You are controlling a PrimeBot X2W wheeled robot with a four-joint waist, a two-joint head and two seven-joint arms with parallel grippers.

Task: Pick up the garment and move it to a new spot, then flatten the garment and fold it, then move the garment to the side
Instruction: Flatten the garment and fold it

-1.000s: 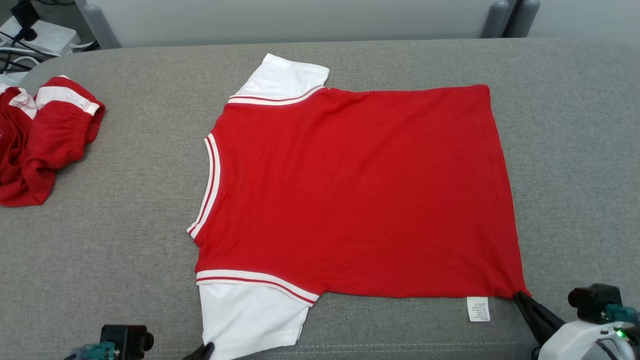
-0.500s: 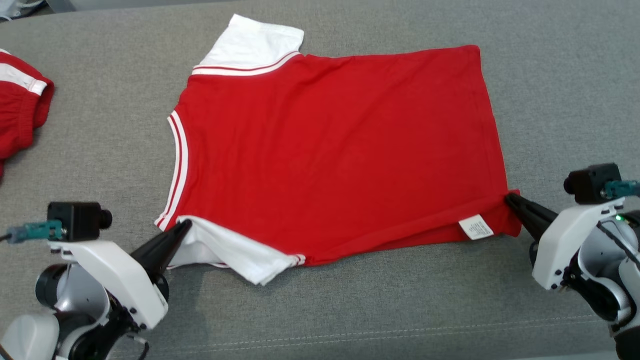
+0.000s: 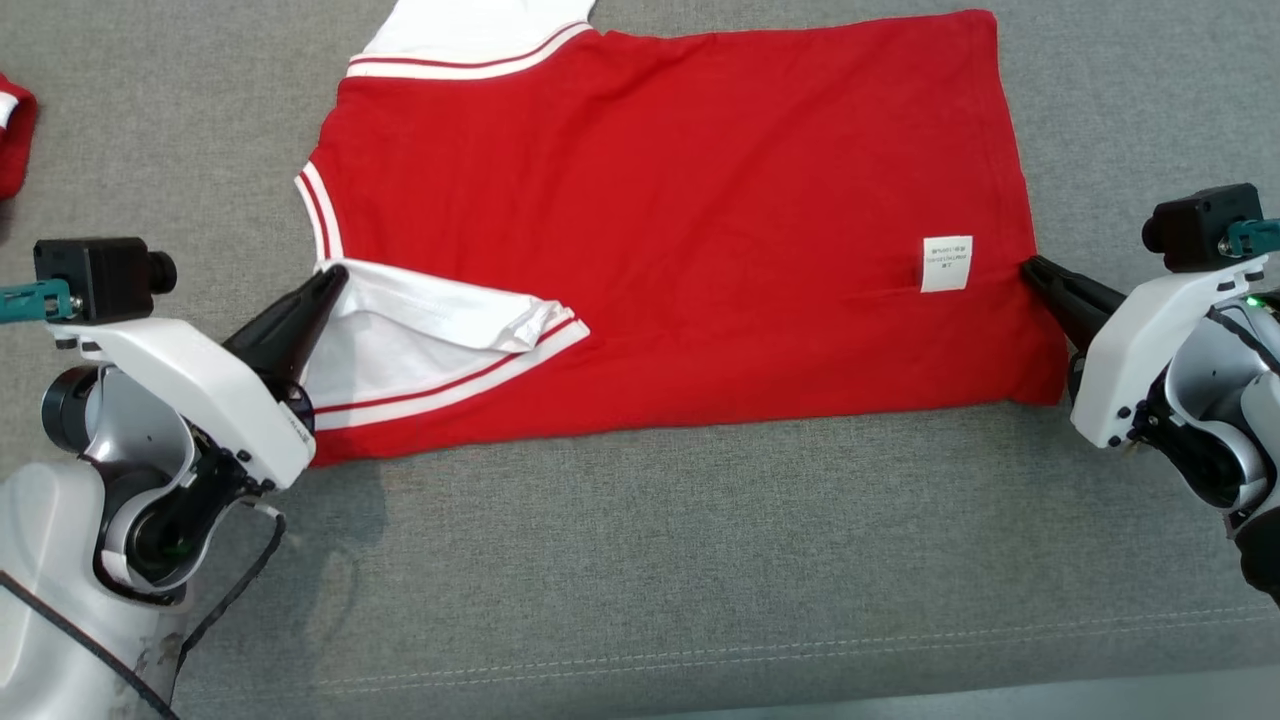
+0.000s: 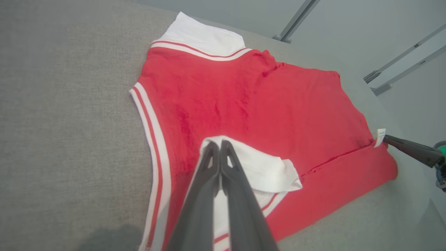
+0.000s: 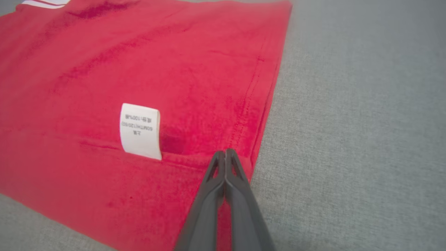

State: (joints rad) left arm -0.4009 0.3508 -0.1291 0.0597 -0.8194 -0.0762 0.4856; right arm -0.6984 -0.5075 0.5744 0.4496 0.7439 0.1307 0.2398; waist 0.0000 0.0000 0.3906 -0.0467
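Left hand (image 3: 335,275): fingers pressed together, clamped on the edge of the white near sleeve at the collar end of the shirt.
Right hand (image 3: 1030,265): fingers pressed together, pinching the red hem edge at the opposite end, just beside the label.
Garment (image 3: 680,200): a red T-shirt with white sleeves, spread on the bench between the two hands, with the collar toward the robot's left and the hem toward its right. Its near long side lay doubled over onto the body, leaving a smooth fold along the edge closest to the robot.
Near sleeve (image 3: 400,350): white with a red-and-white striped band, turned up on top of the red body, its cuff raised a little at the dark fingertips.
Far sleeve (image 3: 470,25): white, flat, cut off by the top edge of the head view.
Collar (image 3: 318,205): red-and-white striped, curving, lying flat.
Label (image 3: 946,264): a white care tag resting on top of the red cloth; its print was too small to read.
Bench (image 3: 640,560): covered in grey woven fabric, with a stitched seam along the near side.
Other cloth (image 3: 12,130): a red piece at the far left edge of the head view, well apart from the shirt and mostly cut off.
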